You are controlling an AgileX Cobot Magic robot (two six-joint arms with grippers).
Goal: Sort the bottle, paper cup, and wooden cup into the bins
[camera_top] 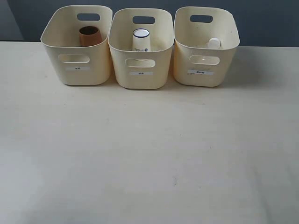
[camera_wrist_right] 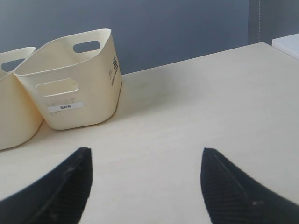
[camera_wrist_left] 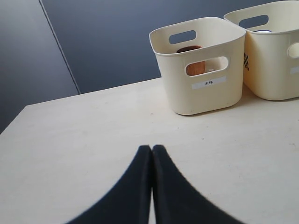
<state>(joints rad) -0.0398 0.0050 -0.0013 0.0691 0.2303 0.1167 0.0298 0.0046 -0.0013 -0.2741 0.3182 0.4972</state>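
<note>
Three cream bins stand in a row at the back of the table. The left bin [camera_top: 77, 46] holds the brown wooden cup [camera_top: 89, 36], which also shows through the handle cut-out of that bin [camera_wrist_left: 201, 70] as the wooden cup [camera_wrist_left: 195, 67]. Inside the middle bin [camera_top: 140, 51] stands the white paper cup [camera_top: 141, 40]. In the right bin [camera_top: 205, 46] only the bottle's white cap [camera_top: 214, 43] shows. My left gripper [camera_wrist_left: 152, 148] is shut and empty, held well above bare table. My right gripper [camera_wrist_right: 145, 156] is open, empty, short of the right bin [camera_wrist_right: 70, 84]. Neither gripper appears in the exterior view.
The pale table [camera_top: 149, 154] stretches from the bins to the front edge. A dark blue-grey wall [camera_top: 261, 18] stands behind the bins. The table's edge [camera_wrist_right: 280, 46] runs close beside the right arm's side, with a white object's corner [camera_wrist_right: 290, 44] beyond it.
</note>
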